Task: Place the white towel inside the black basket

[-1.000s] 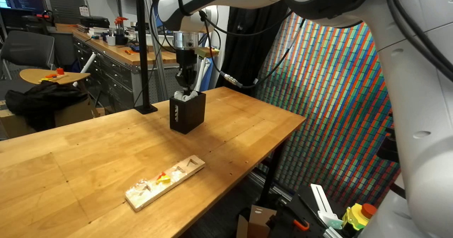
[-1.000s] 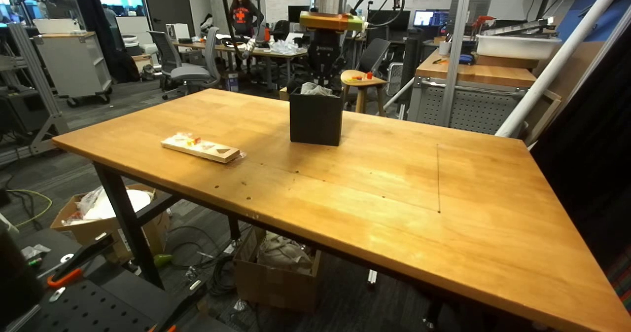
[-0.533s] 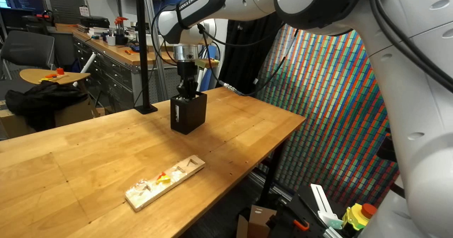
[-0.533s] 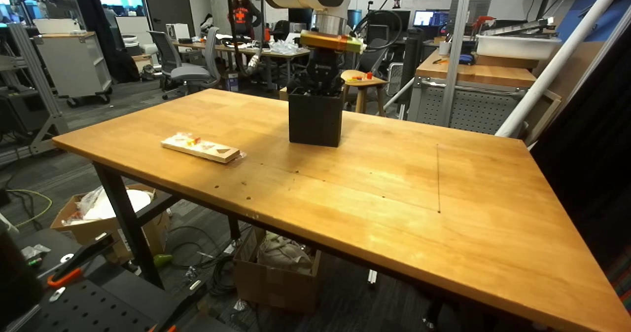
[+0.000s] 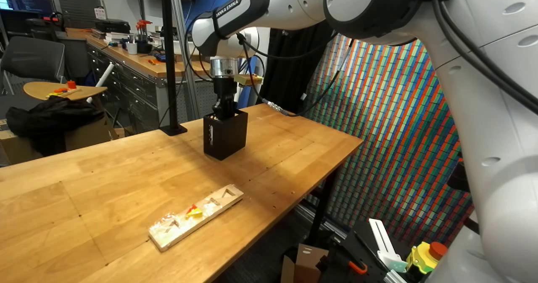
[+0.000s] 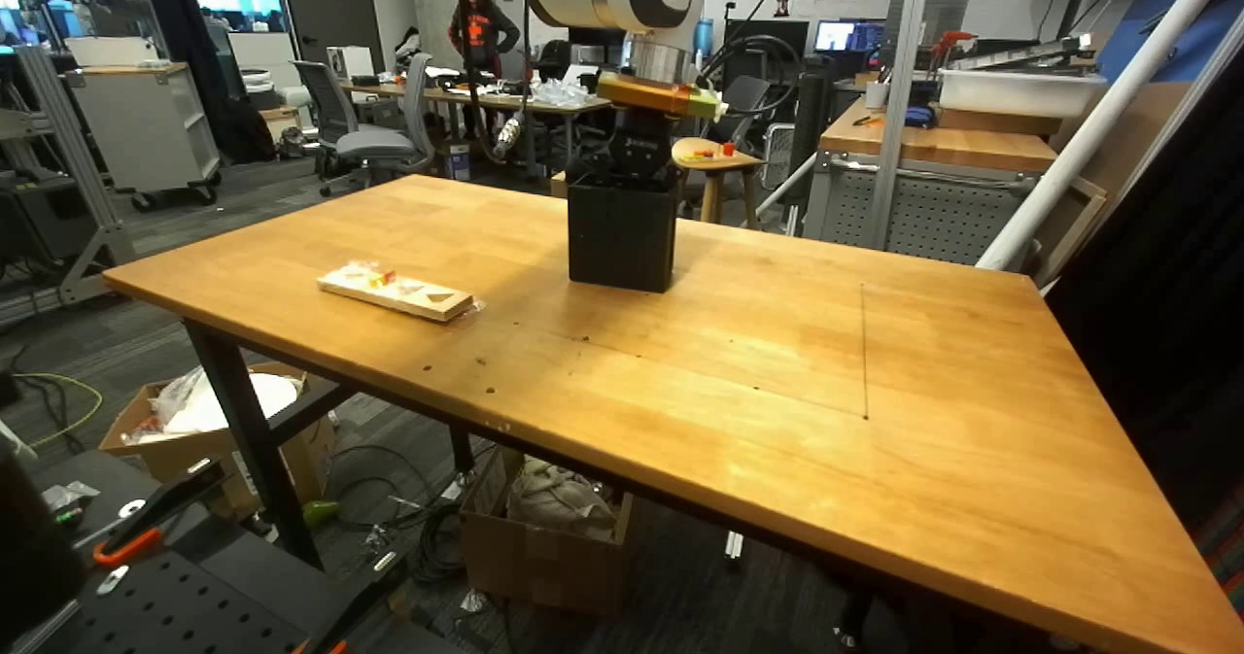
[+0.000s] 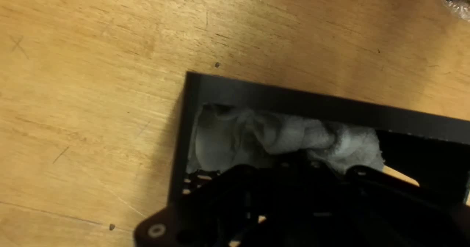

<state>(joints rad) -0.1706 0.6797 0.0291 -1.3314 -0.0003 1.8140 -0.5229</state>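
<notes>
On the wooden table (image 5: pixel 126 169) stands the black basket (image 5: pixel 227 138), the white towel (image 7: pixel 290 133) bunched inside it. The pincer (image 7: pixel 300 165) reaches in, drawn closed; whether it nips cloth, I can't tell. The towel looks soft and light, best pinched by a raised fold.

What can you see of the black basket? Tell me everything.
The black basket is boxy and open-topped, with straight, flat walls that look like rigid plastic. In an exterior view one side shows an upright pale strip, perhaps a cut-out. It stands upright on the wooden table. The crumpled white towel lies inside, and the shut gripper reaches into the open top; whether it touches the walls, I can't tell.
</notes>
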